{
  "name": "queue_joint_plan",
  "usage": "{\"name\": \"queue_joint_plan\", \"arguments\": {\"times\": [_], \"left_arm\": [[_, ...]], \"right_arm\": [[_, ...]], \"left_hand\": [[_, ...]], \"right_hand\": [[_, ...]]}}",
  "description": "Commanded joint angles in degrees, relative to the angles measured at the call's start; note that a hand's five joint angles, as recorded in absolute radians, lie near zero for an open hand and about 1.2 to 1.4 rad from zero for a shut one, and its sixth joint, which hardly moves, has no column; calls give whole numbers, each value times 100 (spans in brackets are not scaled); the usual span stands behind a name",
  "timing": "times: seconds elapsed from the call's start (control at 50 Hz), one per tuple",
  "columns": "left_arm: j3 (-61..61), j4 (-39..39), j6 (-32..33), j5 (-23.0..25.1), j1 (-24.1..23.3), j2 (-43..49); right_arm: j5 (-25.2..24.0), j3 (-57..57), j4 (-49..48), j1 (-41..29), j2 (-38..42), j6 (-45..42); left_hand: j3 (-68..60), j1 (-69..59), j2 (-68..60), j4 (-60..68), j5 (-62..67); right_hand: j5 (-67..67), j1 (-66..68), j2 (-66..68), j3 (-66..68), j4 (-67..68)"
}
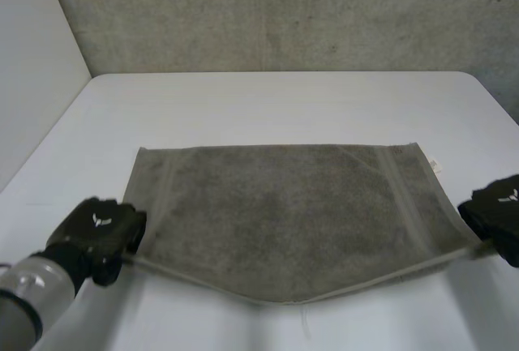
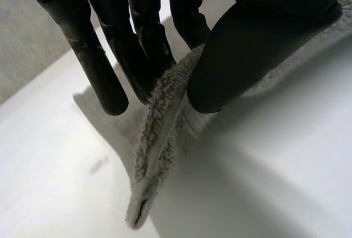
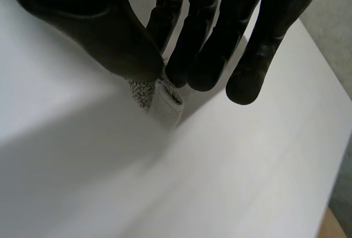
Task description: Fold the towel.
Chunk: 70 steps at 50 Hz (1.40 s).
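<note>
Lying spread across the white worktop [image 1: 276, 104], the grey-brown towel [image 1: 284, 213] has its long sides running left to right, the far edge flat and straight. A paler stitched band crosses it near each short end, and a small white label [image 1: 435, 164] sticks out at the far right corner. Behind the worktop rises a rough grey wall [image 1: 284, 10].

The left hand [image 1: 101, 233] is at the near left corner of the towel and the right hand [image 1: 499, 209] at the near right corner, well apart from each other. Between them the near edge dips towards the middle, where it comes closest to the front of the worktop.

In the left wrist view, the left hand's thumb [image 2: 242, 56] presses the cloth [image 2: 159, 139] against the fingers [image 2: 99, 67], so the hand is pinching the towel's edge, which stands up off the worktop with its thick hem showing.

In the right wrist view, the right hand's thumb [image 3: 99, 23] and fingers [image 3: 203, 45] close on a small tip of towel corner [image 3: 159, 98], which pokes out just below them. That hand, too, is grasping the towel.
</note>
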State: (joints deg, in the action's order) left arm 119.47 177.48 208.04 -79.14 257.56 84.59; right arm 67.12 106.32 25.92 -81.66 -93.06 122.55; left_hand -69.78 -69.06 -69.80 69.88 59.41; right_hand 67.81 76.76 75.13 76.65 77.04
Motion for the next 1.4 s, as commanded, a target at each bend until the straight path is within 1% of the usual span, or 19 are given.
{"name": "queue_joint_plan", "arguments": {"times": [0.02,0.1,0.14,0.36,0.68,0.7,0.72,0.74,0.76,0.8,0.82,0.84,0.98,1.08,1.14,1.24,1.3,1.36,1.4], "left_arm": [[-1396,787,-61,39,-39,1680],[-2173,841,-114,39,-75,2510],[-2969,823,-193,13,-118,3245],[-5176,849,-448,-128,-162,4969],[-6866,779,-440,-426,-277,6210],[-6867,779,-440,-427,-277,6210],[-6901,779,-440,-444,-294,6245],[-6902,779,-440,-444,-294,6245],[-6919,788,-448,-479,-294,6254],[-6928,823,-475,-515,-312,6245],[-6937,832,-483,-549,-347,6211],[-6946,841,-510,-558,-382,6158],[-6701,797,-1062,-585,-461,5378],[-5794,841,-1600,-550,-497,4435],[-5086,893,-1845,-541,-497,3857],[-4063,929,-2048,-541,-479,3090],[-3477,1025,-2118,-550,-461,2723],[-2932,1252,-2180,-550,-453,2467],[-2709,1421,-2206,-550,-444,2369]], "right_arm": [[-129,-937,-711,-438,1431,797],[317,-2084,-1036,-1218,2508,1095],[459,-2506,-1150,-1299,2843,1174],[1197,-4819,-1625,-1642,4584,1798],[1691,-6939,-1819,-1897,6255,1772],[1717,-7079,-1819,-1924,6343,1781],[1717,-7081,-1819,-1924,6344,1781],[1752,-7176,-1819,-1967,6422,1781],[1752,-7177,-1819,-1968,6423,1781],[1901,-7361,-1819,-2046,6441,1833],[1902,-7362,-1819,-2047,6441,1834],[2006,-7423,-1801,-2073,6371,1868],[2244,-6896,-1775,-2152,5351,2607],[2183,-5336,-1845,-2135,4071,2871],[2174,-4901,-1836,-2108,3813,2871],[2174,-3279,-1836,-2073,3111,2871],[2165,-2959,-1854,-2056,3004,2871],[1946,-2317,-2082,-1880,2925,2862],[1561,-1757,-2572,-1609,2925,2818]], "left_hand": [[-1022,-1094,-1020,1012,1059],[-1022,-1094,-1020,1012,1059],[-1022,-1094,-1020,1012,1059],[-1022,-1094,-1020,1012,1059],[-1022,-1094,-1020,1012,1059],[-1022,-1094,-1020,1012,1059],[-474,-547,-472,465,512],[-469,-542,-467,460,506],[5476,5404,5478,-5485,-5439],[4796,4724,4798,-4805,-4759],[5829,5756,5831,-5838,-5791],[5906,5833,5907,-5915,-5868],[5978,5906,5980,-5988,-5941],[5978,5906,5980,-5988,-5941],[5978,5906,5980,-5988,-5941],[5978,5906,5980,-5988,-5941],[5978,5906,5980,-5988,-5941],[5978,5906,5980,-5988,-5941],[5978,5906,5980,-5988,-5941]], "right_hand": [[219,324,487,335,296],[219,324,487,335,296],[219,324,487,335,296],[219,324,487,335,296],[219,324,487,335,296],[-508,-403,-240,-392,-431],[-515,-410,-247,-399,-438],[-6427,-6322,-6159,-6311,-6350],[-6486,-6381,-6218,-6370,-6409],[-6781,-6676,-6513,-6665,-6704],[-6781,-6676,-6513,-6665,-6704],[-6781,-6676,-6513,-6665,-6704],[-6781,-6676,-6513,-6665,-6704],[-6781,-6676,-6513,-6665,-6704],[-6781,-6676,-6513,-6665,-6704],[-6781,-6676,-6513,-6665,-6704],[-6781,-6676,-6513,-6665,-6704],[-6335,-6230,-6067,-6219,-6259],[-5783,-5678,-5515,-5667,-5706]]}}
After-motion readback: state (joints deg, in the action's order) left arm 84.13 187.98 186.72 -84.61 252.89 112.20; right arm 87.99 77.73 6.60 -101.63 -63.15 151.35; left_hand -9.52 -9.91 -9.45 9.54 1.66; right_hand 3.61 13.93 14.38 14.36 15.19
